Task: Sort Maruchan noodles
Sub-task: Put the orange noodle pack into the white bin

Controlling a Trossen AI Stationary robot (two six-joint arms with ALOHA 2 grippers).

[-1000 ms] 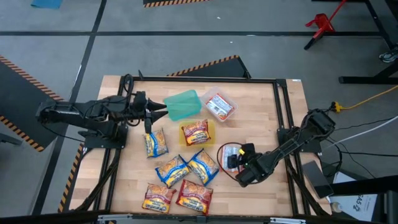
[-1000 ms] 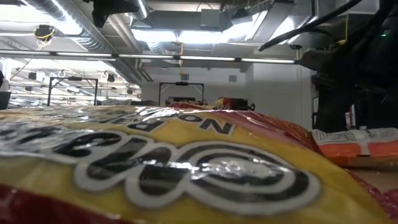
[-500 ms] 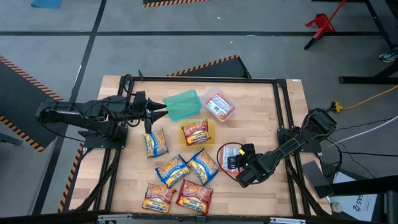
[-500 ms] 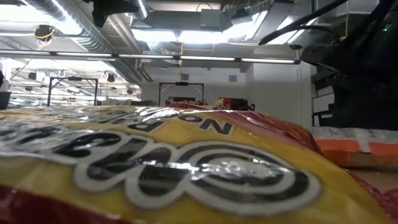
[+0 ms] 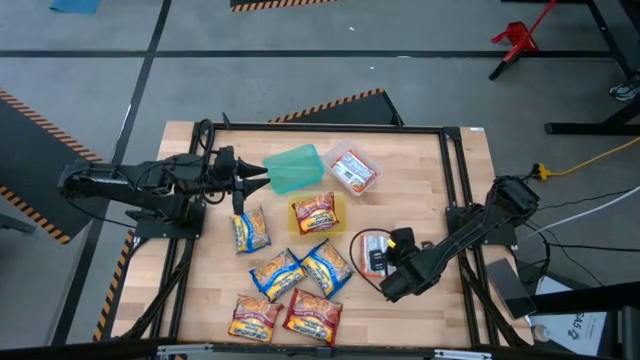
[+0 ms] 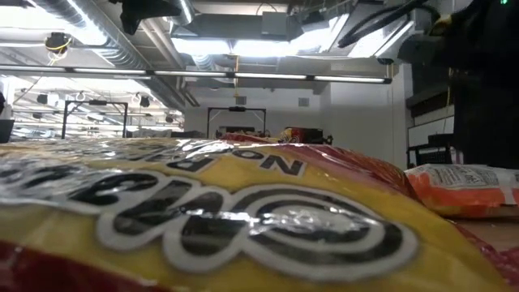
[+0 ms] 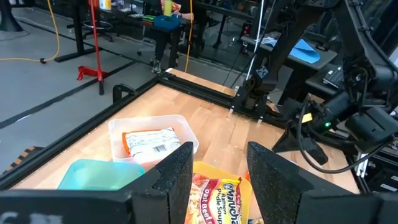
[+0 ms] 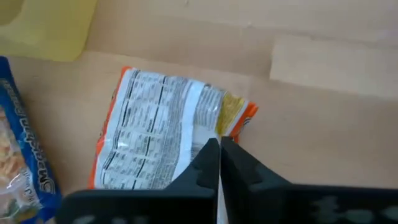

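Maruchan noodle packets lie flat on the wooden table (image 5: 430, 180): blue-and-yellow ones (image 5: 250, 230) (image 5: 325, 268) and orange-red ones (image 5: 313, 315) near the front. One orange-red packet lies in a yellow container (image 5: 318, 213). A red-and-white one lies in a clear container (image 7: 152, 142). My right gripper (image 5: 388, 262) is shut and empty above another red-and-white packet (image 8: 161, 140) at the right front. My left gripper (image 7: 217, 180) stands open and holds nothing, beside the teal container (image 5: 295, 168). My right gripper has its two closed fingers over the red-and-white packet, near the yellow-orange corner. The fingers come at it slanting from the table's near right side. The packet lies with its printed back up, all of it on the table.
The black frame rails (image 5: 455, 190) run along the table's edges. One orange-red packet (image 6: 203, 219) lies right against the low camera and fills most of that view. Bare wood shows at the far right of the table.
My right gripper has shut, risen above the red-and-white packet and drawn slightly toward the table's right edge. In the low view, the dark gripper that stood in front of the packet has cleared it.
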